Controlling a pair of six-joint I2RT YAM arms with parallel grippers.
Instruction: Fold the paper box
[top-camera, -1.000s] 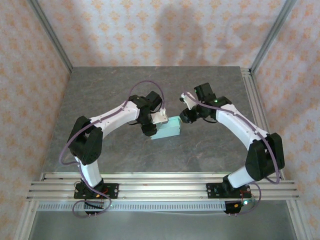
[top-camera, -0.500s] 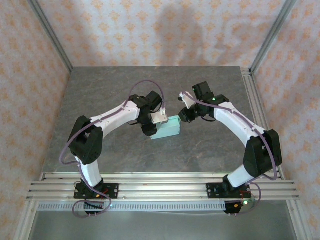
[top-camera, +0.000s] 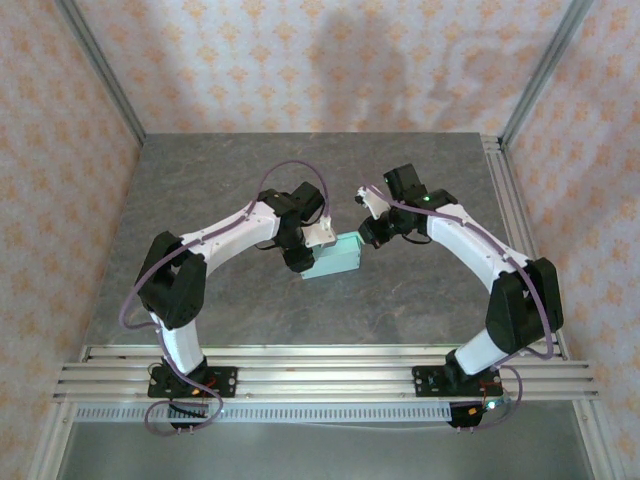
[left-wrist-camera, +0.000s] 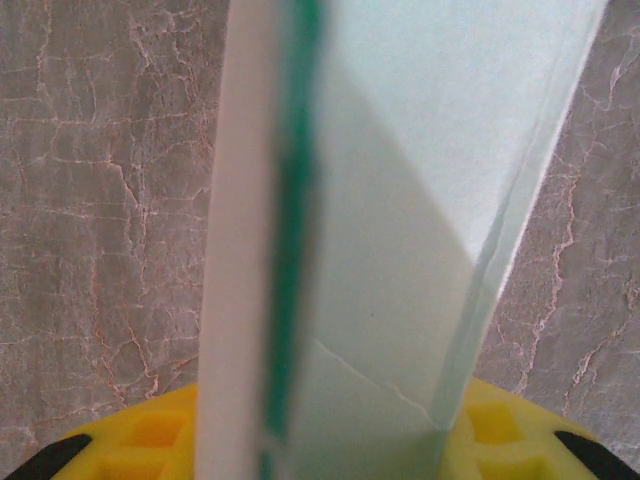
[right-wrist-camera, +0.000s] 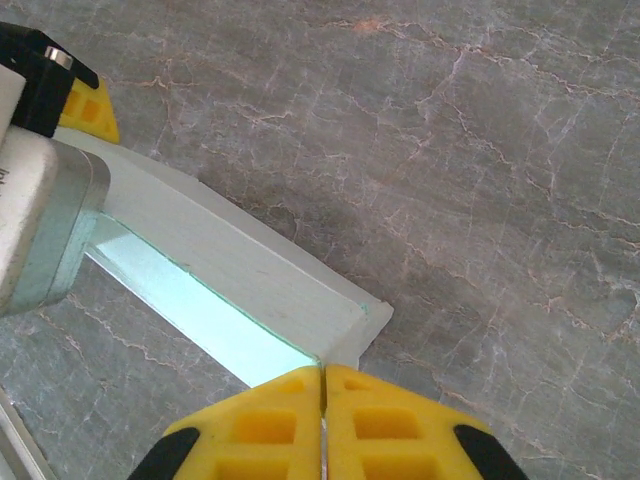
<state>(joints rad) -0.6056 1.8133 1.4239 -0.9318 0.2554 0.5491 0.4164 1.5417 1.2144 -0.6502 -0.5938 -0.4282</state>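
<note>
from where i stand, the step in hand looks like closing up the open right end of the box, and i'd say doing it well means one arm holding the body steady while the other pushes the end flap in along its crease, slowly, so the thin card doesn't buckle or slip out of the grip. the push should go in line with the long axis of the box, not across it.

past the aluminium rail (top-camera: 320, 365) where the arms are bolted, the pale mint-green, rectangular paper box (top-camera: 338, 258) of thin card sits at the middle of the grey marbled tabletop (top-camera: 200, 190), between the two arms. the left gripper (top-camera: 303, 257) is clamped on its left end; in the left wrist view the box (left-wrist-camera: 400, 250) runs up between the yellow fingers (left-wrist-camera: 150, 445), jaws partly apart at the width of the card body.

a little farther back, the right gripper (top-camera: 367, 237) is at the right end. in the right wrist view its yellow pads (right-wrist-camera: 260, 425) are nearly together, still closing with a small gap, and their tips touch the end corner of the box (right-wrist-camera: 230, 270). whether a sliver of flap is nipped between them, i cannot tell. it looks more like a nearly closed tip used to prod.
</note>
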